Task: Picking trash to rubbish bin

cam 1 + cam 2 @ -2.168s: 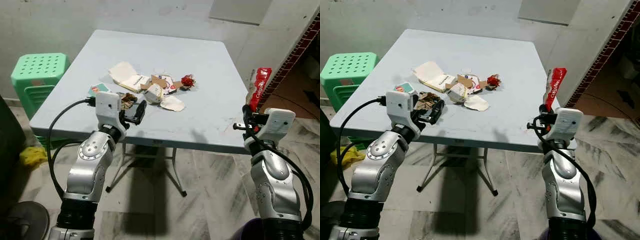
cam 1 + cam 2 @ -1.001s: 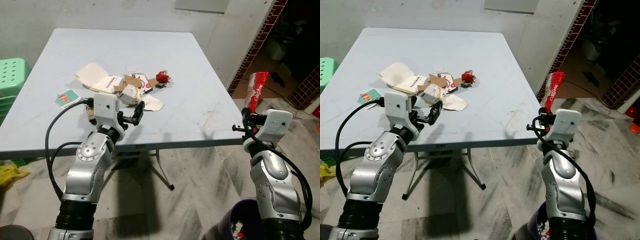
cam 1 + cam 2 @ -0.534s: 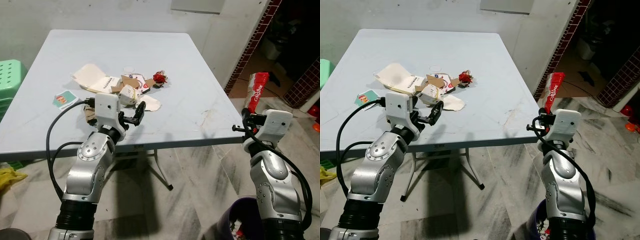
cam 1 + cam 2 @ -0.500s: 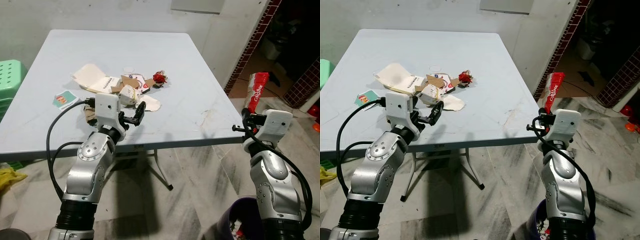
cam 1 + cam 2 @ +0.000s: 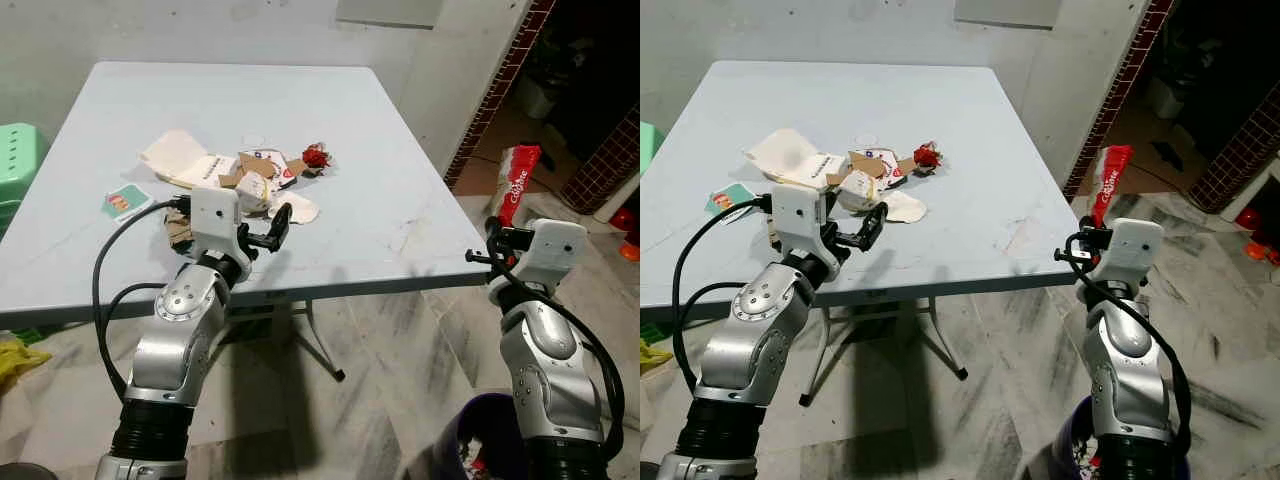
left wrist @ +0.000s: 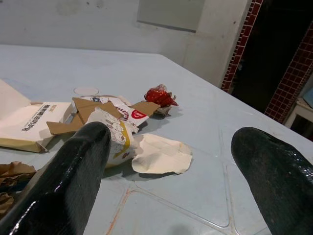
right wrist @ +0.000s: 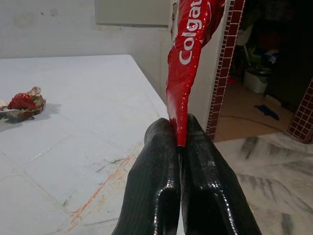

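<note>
Marble-patterned floor tiles and a brick-edged doorway surround a pale blue folding table (image 5: 380, 150), which carries a loose heap of rubbish near its middle. A dark rubbish bin (image 5: 480, 450) sits on the floor by the robot's right side, below the right arm.

Largest of the litter is a flattened cream food box (image 5: 185, 162), then torn cardboard scraps (image 6: 83, 110), a crumpled printed paper cup (image 6: 117, 137), a white napkin (image 6: 161, 154) and a small red wrapper (image 6: 160, 96). All look light, soft and easily crushed, best taken at a raised fold or edge.

The left gripper (image 6: 166, 161) hovers at the table's near edge with its fingers spread wide, aimed at the cup and napkin.

The right gripper (image 7: 178, 147) is raised beyond the table's right edge, its fingers pressed together on the bottom end of a red Colgate tube (image 7: 188, 54). That tube stands nearly upright, its long axis vertical, and it seems flat, limp and slippery, so a pinch at the crimped end suits it.
</note>
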Robot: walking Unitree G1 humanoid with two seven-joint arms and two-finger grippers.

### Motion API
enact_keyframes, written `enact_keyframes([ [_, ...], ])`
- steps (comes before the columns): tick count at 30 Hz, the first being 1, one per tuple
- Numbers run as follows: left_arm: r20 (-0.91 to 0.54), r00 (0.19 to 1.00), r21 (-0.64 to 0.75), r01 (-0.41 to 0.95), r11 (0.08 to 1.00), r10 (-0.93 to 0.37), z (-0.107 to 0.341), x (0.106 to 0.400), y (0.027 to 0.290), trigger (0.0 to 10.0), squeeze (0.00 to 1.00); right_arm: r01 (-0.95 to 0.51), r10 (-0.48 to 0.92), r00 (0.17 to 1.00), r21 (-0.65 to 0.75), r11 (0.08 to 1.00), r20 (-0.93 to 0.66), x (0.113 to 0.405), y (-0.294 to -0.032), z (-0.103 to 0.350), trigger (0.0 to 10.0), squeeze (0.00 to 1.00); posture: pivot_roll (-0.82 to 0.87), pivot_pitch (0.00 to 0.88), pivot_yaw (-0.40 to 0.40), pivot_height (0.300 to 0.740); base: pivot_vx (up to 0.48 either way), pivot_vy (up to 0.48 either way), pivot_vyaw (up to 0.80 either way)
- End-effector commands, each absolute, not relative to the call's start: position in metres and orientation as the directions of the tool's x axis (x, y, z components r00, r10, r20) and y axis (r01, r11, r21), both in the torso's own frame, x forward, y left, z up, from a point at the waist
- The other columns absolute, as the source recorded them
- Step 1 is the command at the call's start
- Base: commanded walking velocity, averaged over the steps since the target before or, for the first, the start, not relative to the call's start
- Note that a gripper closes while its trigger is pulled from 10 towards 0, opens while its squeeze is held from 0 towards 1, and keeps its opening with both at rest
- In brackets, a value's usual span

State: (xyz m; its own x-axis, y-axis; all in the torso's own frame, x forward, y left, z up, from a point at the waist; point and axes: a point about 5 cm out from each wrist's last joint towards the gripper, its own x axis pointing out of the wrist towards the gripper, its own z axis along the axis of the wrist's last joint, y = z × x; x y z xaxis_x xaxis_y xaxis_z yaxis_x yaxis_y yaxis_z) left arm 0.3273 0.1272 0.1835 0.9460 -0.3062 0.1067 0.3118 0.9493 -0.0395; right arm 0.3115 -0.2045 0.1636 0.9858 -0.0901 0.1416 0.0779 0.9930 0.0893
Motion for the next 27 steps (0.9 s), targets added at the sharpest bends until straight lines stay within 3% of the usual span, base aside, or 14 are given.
enact_keyframes([
  [1,0.128,0.937,-0.026,0.331,0.943,-0.325,0.1884,0.3261,0.1240,10.0,0.00,0.095,-0.106,0.984,0.083,0.992,0.146,0.3105,-0.2096,0.1662,10.0,0.00,0.01,0.093,-0.091,0.740,0.000,0.000,-0.71],
  [10,0.139,0.935,-0.042,0.333,0.942,-0.325,0.1893,0.3255,0.1238,10.0,0.00,0.096,-0.108,0.984,0.085,0.992,0.143,0.3100,-0.2091,0.1656,10.0,0.00,0.01,0.093,-0.092,0.740,0.000,-0.399,-0.71],
  [27,0.113,0.943,-0.077,0.322,0.944,-0.312,0.1856,0.3271,0.1218,10.0,0.00,0.087,-0.097,0.985,0.080,0.993,0.139,0.3091,-0.2077,0.1641,10.0,0.00,0.01,0.069,-0.092,0.740,0.000,0.000,-0.70],
])
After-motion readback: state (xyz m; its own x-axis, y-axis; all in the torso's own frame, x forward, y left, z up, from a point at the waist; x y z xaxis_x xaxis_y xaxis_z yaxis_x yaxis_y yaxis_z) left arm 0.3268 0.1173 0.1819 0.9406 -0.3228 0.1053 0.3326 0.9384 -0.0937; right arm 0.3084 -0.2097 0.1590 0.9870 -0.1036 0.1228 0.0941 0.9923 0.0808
